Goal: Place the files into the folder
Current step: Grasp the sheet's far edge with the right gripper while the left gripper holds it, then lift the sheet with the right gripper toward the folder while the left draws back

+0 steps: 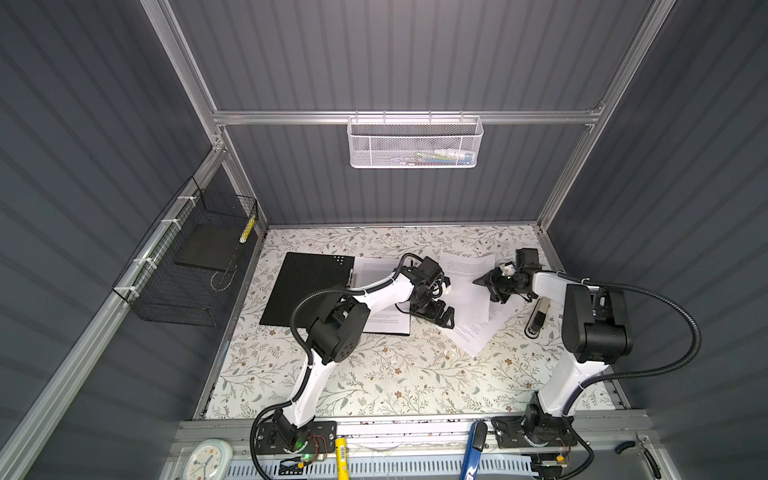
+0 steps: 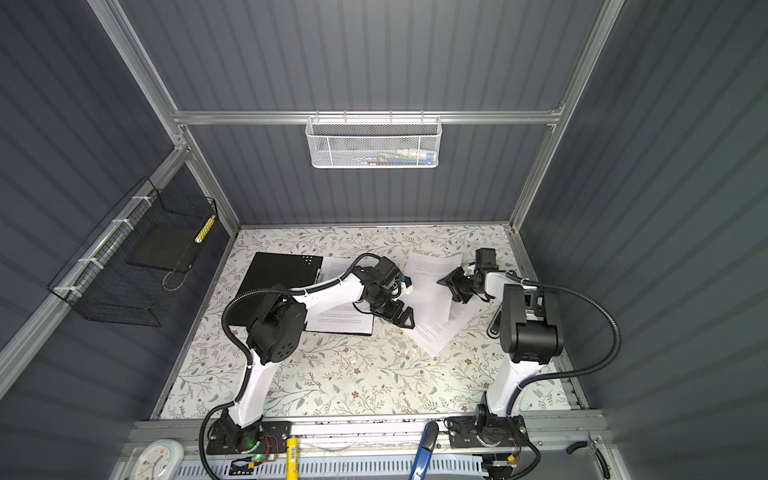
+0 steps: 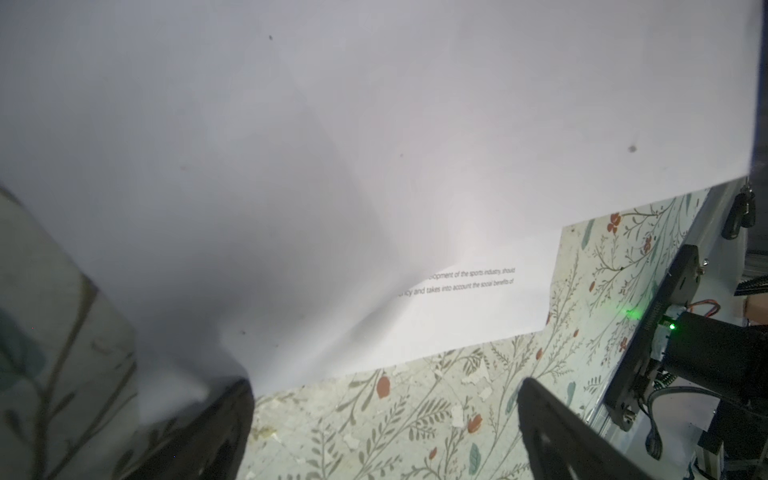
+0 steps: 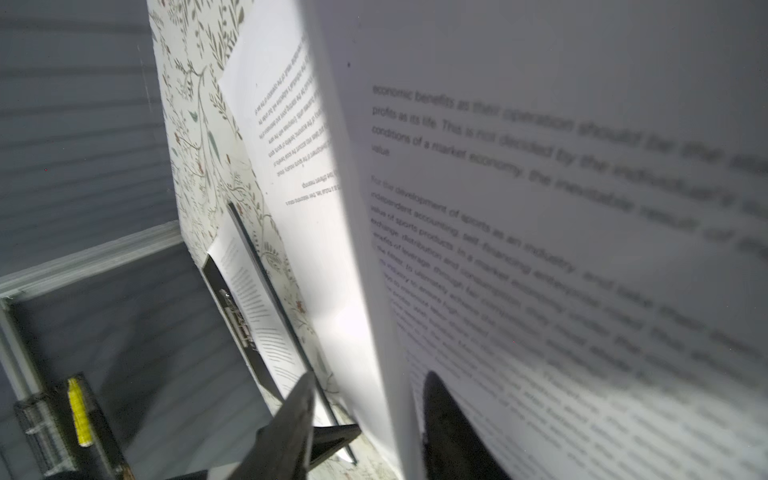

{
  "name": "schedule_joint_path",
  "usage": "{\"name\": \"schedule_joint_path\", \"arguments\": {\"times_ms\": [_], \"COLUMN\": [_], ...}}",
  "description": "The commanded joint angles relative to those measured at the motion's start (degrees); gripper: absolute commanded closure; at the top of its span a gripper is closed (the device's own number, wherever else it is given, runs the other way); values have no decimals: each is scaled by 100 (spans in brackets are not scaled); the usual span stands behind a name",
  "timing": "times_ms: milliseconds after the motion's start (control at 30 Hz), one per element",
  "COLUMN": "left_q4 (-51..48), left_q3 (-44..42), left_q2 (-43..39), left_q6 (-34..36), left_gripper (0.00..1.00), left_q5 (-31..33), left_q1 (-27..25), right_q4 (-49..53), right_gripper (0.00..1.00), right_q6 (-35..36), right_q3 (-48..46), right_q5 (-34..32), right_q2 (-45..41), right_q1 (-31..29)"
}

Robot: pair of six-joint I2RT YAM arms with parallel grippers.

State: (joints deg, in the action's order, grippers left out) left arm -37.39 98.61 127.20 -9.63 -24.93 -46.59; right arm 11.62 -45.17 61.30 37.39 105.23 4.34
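White files (image 1: pixel 473 334) lie right of centre on the counter (image 1: pixel 374 374), beside the open black-lined folder (image 1: pixel 307 286), which holds 1 sheet. Step in hand: lifting the top sheet (image 1: pixel 465 291). Right pincer (image 1: pixel 478 281) stands narrow-jawed astride its right edge; a firm pinch is unclear. Left pincer (image 1: pixel 446 319) gapes wide, empty. Sheet's long axis runs far-to-near. Next, probably: carry it left, squared to the folder.

Matt white paper files (image 1: pixel 469 301), matt black folder (image 1: pixel 307 274)
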Motion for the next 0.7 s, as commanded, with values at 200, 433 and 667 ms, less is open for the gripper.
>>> {"name": "schedule_joint_path", "arguments": {"times_ms": [200, 433, 667], "left_q4": [-504, 1308, 3297], "left_q3": [355, -557, -4233], "left_q2": [-92, -2317, -5734], "left_q6": [54, -443, -171], "left_gripper": [0, 0, 0], "left_q5": [92, 646, 2821], "left_q1": [11, 19, 51], "right_q4": [176, 1025, 2308], "right_gripper": [100, 100, 100], "right_q6": [368, 846, 1153], "right_q3": [74, 417, 1270], "right_q5": [9, -527, -1334], "right_q2": [-174, -1198, -2170], "right_q1": [-38, -229, -1210]}}
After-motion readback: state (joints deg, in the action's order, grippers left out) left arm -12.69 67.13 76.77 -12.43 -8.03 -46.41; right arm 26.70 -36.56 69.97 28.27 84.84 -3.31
